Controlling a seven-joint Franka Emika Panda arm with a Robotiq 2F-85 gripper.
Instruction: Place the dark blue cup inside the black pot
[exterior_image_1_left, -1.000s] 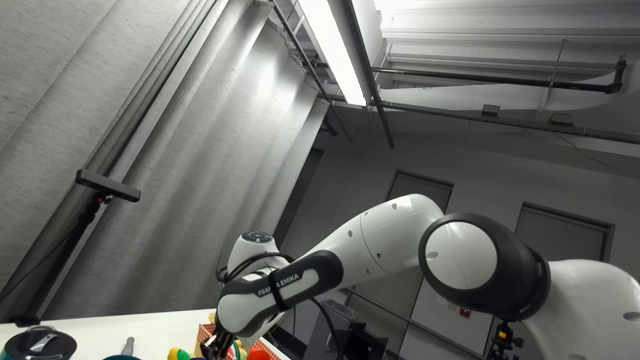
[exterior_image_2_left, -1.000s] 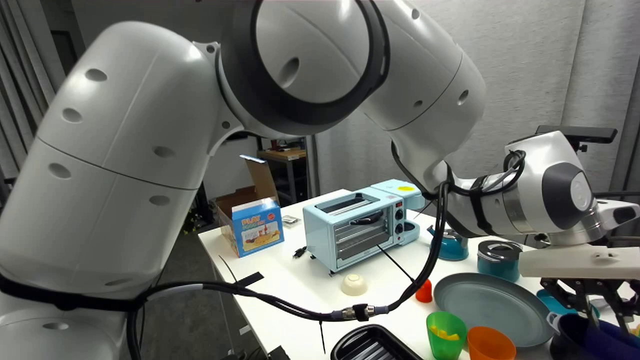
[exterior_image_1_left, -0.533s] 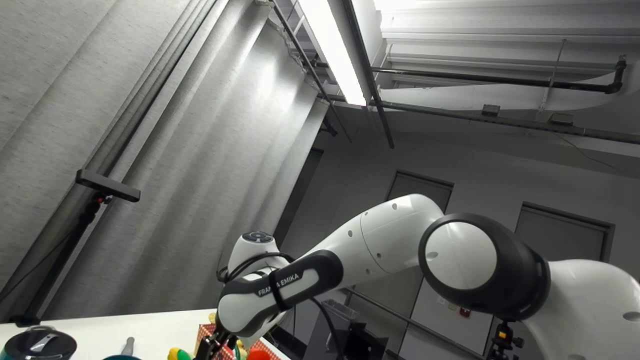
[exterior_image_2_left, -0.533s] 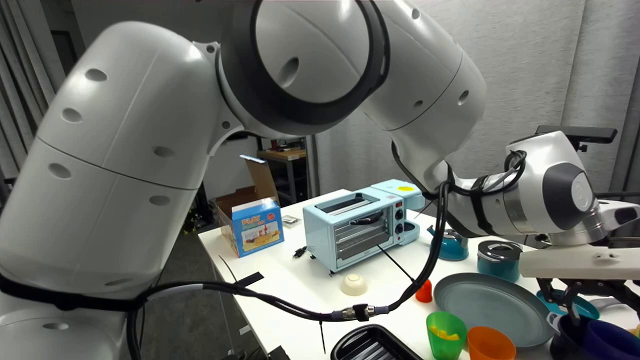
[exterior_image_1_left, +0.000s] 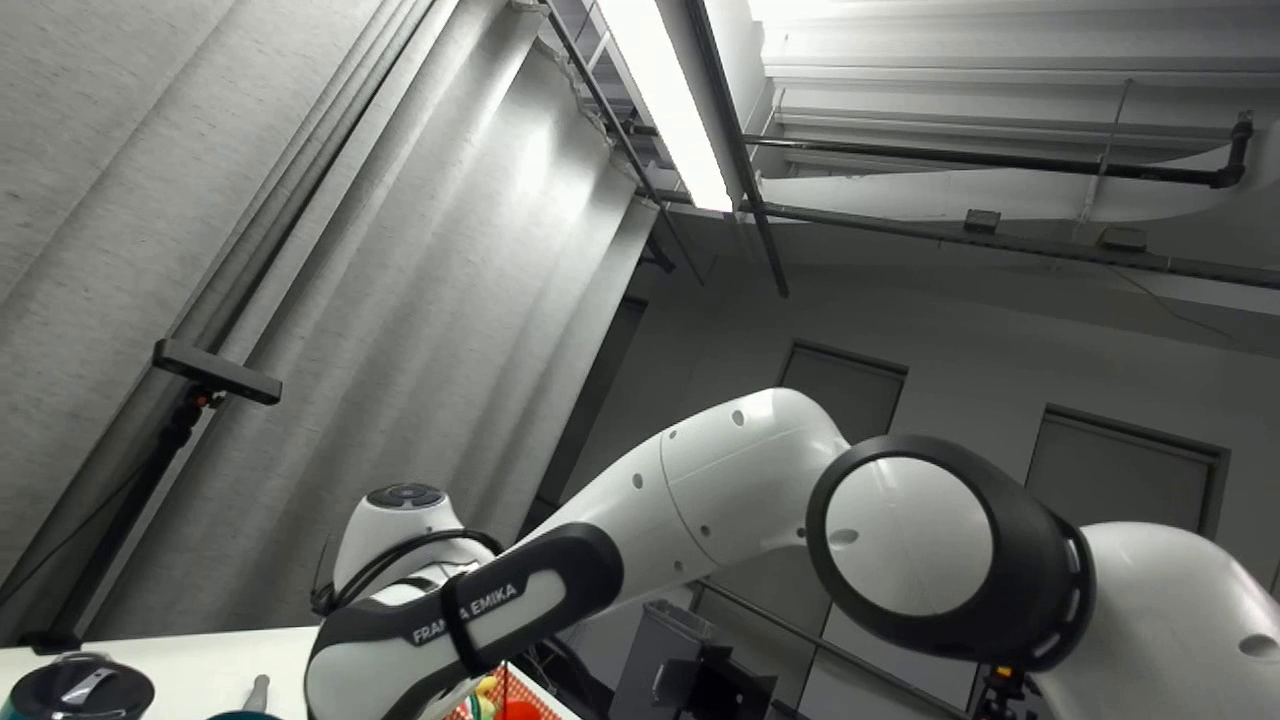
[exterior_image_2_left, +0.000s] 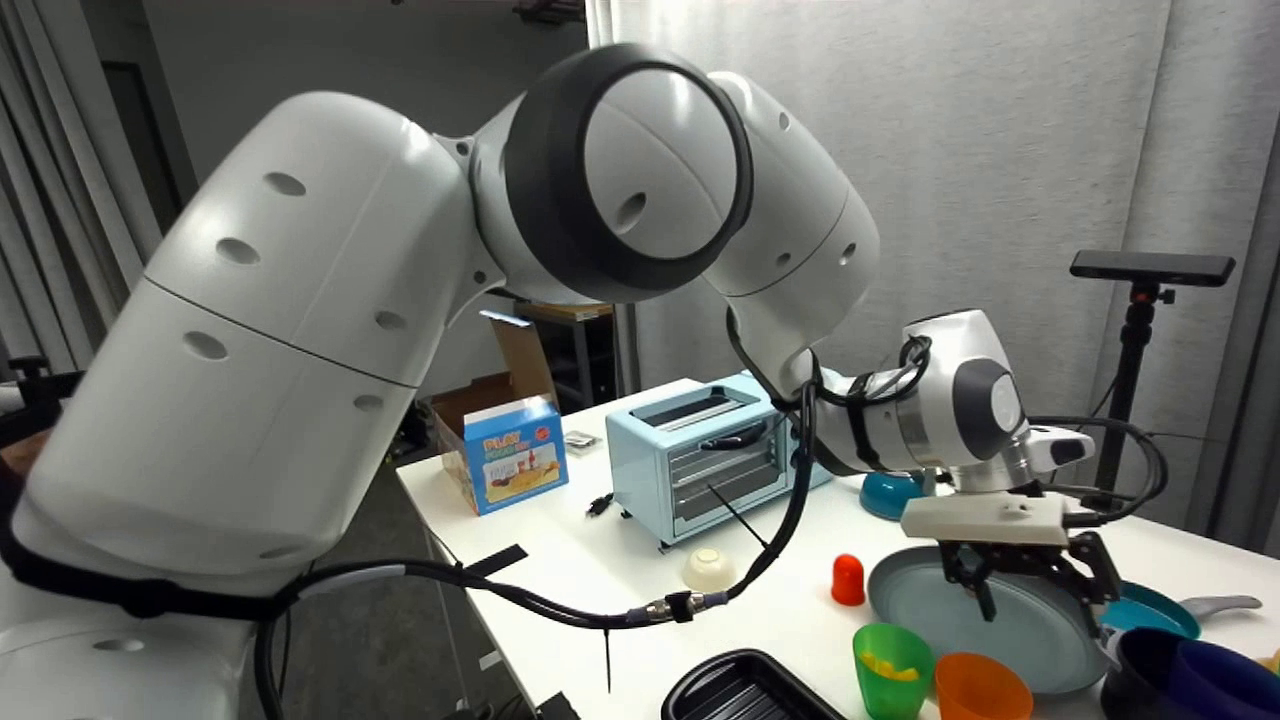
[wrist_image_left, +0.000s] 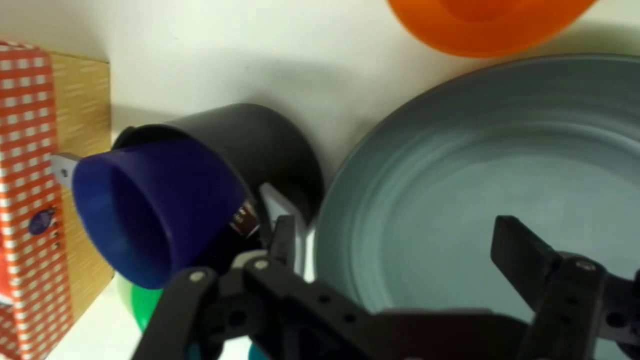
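In an exterior view, the claw (exterior_image_2_left: 1040, 610) stood spread and unladen over the grey plate (exterior_image_2_left: 915, 600); in the wrist view, the dark blue cup (wrist_image_left: 182, 192) lay tilted inside the black pot (wrist_image_left: 262, 147), partly protruding, and was judged light, stiff and slightly slippery, best pinched at its projecting rim.

A white arm (exterior_image_1_left: 745, 490) is wearing "EMIKA" lettering (exterior_image_1_left: 492, 600); black cables (exterior_image_2_left: 799, 490) are looping along it; pale screws (wrist_image_left: 261, 264) are studding the black gripper (wrist_image_left: 397, 240).
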